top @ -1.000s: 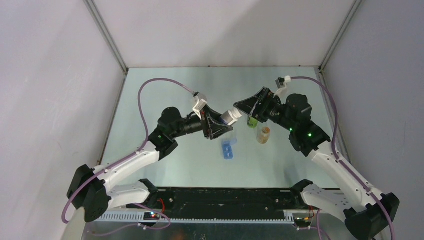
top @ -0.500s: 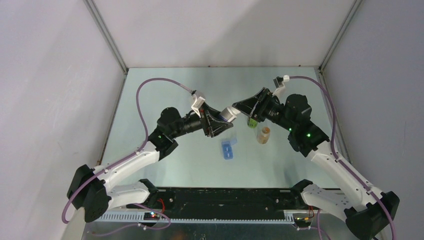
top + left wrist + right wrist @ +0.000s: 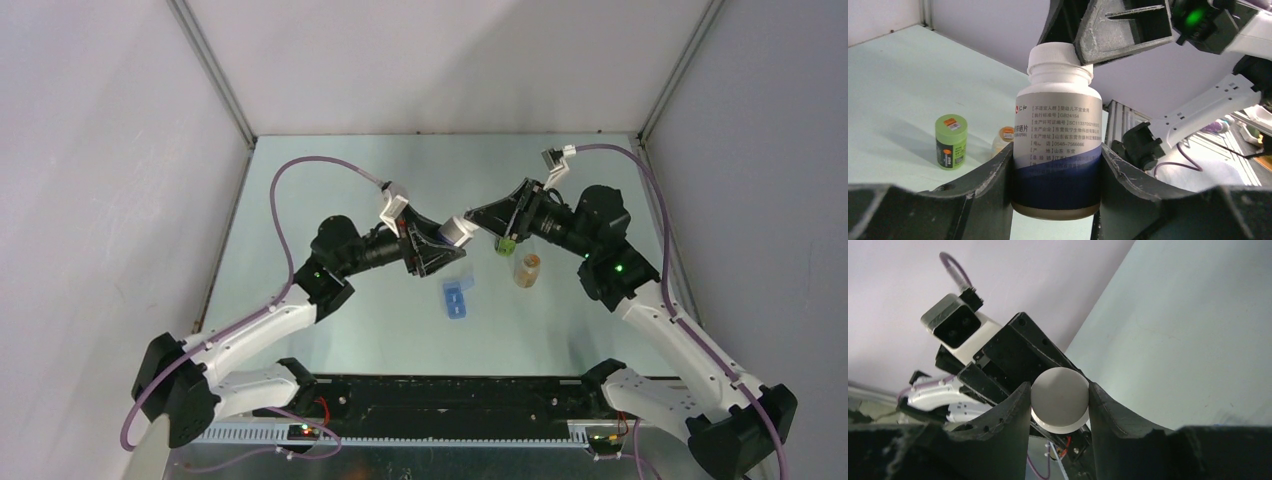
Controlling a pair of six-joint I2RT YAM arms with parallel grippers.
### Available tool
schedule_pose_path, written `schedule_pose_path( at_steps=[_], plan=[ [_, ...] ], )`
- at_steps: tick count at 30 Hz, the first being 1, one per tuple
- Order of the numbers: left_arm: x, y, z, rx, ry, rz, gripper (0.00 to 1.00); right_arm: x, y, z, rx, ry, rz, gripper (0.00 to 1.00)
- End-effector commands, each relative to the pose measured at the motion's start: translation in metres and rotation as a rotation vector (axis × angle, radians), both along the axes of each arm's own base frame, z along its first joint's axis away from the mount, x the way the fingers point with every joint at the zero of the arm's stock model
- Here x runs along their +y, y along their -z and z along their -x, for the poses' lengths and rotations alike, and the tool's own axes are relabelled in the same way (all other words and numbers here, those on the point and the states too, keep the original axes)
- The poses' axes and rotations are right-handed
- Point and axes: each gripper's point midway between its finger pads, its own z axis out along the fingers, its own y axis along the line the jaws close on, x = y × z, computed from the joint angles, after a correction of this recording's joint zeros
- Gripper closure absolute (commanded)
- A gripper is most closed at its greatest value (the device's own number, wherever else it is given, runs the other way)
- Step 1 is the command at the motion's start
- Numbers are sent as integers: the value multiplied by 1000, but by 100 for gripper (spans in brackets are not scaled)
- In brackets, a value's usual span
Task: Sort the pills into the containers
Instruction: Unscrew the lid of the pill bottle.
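Item 1: pill bottle (image 3: 1057, 150), white, labelled, centre of the left wrist view. My left claw (image 3: 1055, 156) is clamped round its body and holds it off the table, lid toward my other arm.

Item 2: cap (image 3: 1059, 400), centre of the right wrist view. My right claw (image 3: 1059, 392) pinches both sides, likely for unscrewing.

Item 3: green container (image 3: 951, 141), right of the table's centre, standing upright.

A pale green tabletop (image 3: 330, 180) is observed enclosed by plain grey walls (image 3: 440, 60), with metal corner posts (image 3: 212, 75) noted at both rear corners and a black rail (image 3: 450, 395) with a slotted grey strip (image 3: 420, 432) recorded along its near edge.
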Motion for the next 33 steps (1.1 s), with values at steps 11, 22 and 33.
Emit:
schedule_pose_path(
  at_steps=[11, 22, 33],
  plan=[
    [5, -5, 41, -65, 209, -47, 100, -19, -48, 49, -464, -333, 30, 69],
    [7, -6, 40, -84, 202, -56, 100, -24, -58, 42, -472, -265, 13, 70],
    [24, -5, 19, -141, 5, -46, 100, -82, 30, -46, -100, 294, 310, 70]
  ],
)
